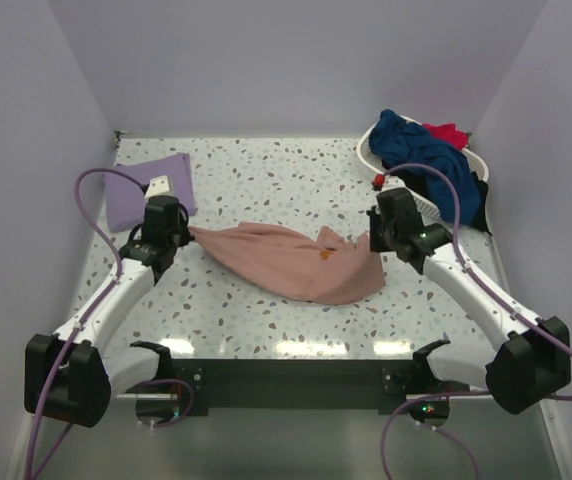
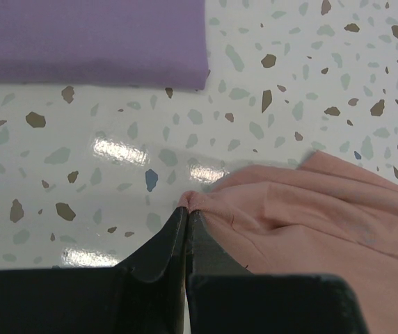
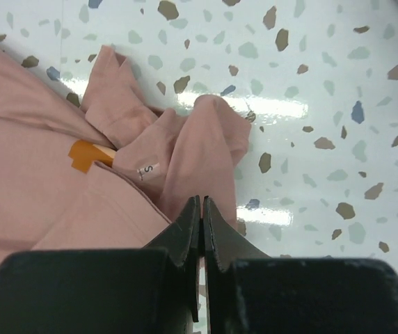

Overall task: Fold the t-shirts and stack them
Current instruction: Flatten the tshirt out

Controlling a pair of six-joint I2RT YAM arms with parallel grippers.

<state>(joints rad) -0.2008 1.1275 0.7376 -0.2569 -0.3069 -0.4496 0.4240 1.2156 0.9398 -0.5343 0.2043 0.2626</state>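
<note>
The left gripper (image 2: 187,210) has its 2 black fingers pressed together, with a puckered edge of the soft dusty-pink cloth t-shirt (image 2: 310,223) pinched at the tips. The right gripper (image 3: 200,203) is likewise closed tight, its tips nipping a bunched fold of the same shirt beside a small white size label (image 3: 145,169) and an orange patch (image 3: 84,154). From above, the shirt lies crumpled and drawn out between the 2 grippers across the middle of the white speckled terrazzo table (image 1: 266,170). A plain lavender t-shirt folded into a flat rectangle (image 1: 146,188) rests at the far left corner, near the left gripper but apart from it. At the far right, a white slatted laundry basket (image 1: 366,150) holds a heaped navy blue t-shirt (image 1: 411,150) and a red t-shirt (image 1: 448,131)
</note>
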